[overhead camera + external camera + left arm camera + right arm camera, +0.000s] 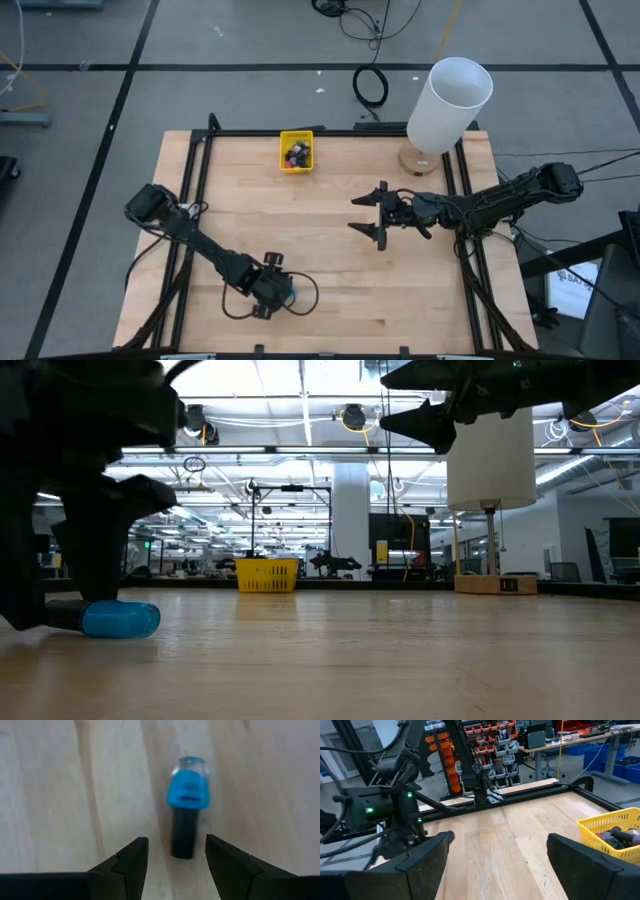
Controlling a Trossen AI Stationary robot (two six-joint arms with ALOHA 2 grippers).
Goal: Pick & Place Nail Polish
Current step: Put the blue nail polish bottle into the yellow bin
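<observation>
A blue nail polish bottle [187, 790] with a black cap [183, 832] lies on its side on the wooden table; it also shows in the low view [121, 618] and in the high view [292, 295]. My left gripper [176, 857] is low near the table's near edge, open, its fingers standing either side of the cap's end without touching it. My right gripper [379, 214] is open and empty, raised above the table's middle right. Several more bottles lie in the small yellow bin [296, 152].
The yellow bin [612, 832] stands near the table's far edge. A white lamp [447, 104] on a wooden base stands at the far right corner. A black frame rail [330, 132] runs round the table. Bare wood lies between the two grippers.
</observation>
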